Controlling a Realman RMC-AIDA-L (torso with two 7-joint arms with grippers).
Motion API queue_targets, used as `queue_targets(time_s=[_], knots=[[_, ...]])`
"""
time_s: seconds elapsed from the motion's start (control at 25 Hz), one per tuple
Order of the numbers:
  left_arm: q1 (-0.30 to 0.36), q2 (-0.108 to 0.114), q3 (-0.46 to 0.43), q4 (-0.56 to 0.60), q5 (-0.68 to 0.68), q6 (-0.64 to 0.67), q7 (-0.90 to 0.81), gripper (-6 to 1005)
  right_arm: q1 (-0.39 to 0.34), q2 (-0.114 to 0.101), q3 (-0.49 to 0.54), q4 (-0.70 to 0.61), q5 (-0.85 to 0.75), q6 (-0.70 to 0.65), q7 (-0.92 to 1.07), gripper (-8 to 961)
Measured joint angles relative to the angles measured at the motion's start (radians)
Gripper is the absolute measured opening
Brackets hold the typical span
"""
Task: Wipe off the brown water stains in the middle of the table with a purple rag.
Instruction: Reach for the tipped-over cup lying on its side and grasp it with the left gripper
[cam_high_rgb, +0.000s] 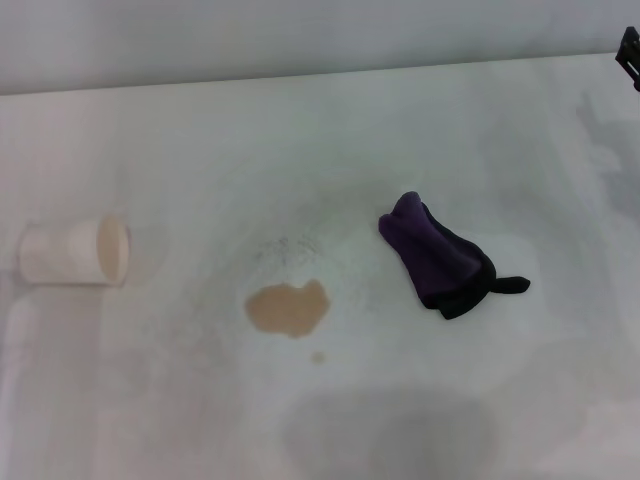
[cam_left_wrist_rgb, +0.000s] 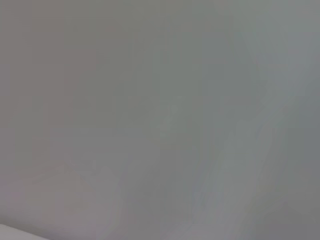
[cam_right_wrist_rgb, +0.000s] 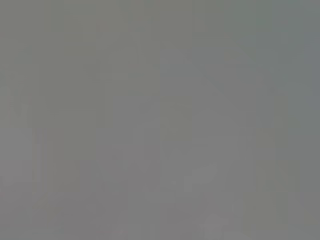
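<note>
Stains (cam_high_rgb: 288, 308) of tan-brown, a wavy blot with one tiny dot just below it, lie mid-desk (cam_high_rgb: 180, 400). Purple rag (cam_high_rgb: 440, 256) sits bunched to their right, apart from them, black tail pointing right. Pale cup (cam_high_rgb: 75, 252) lies tipped over far left, well apart. Bare white desk surrounds all three. Right gripper (cam_high_rgb: 629, 55) barely shows at the upper right edge; whether its fingers are open or closed cannot be told. Both wrist views show only blank grey.

White table (cam_high_rgb: 300, 130) with brown water stains (cam_high_rgb: 288, 308), purple rag (cam_high_rgb: 437, 256), tipped cup (cam_high_rgb: 75, 252).
</note>
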Motion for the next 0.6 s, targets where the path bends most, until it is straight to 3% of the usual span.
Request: queue_targets(time_s=[0.6], knots=[[-0.008, 0.000, -0.001, 0.000, -0.031, -0.006, 0.000, 888, -0.011, -0.005, 0.003, 0.000, 0.004, -0.008, 0.000, 873]])
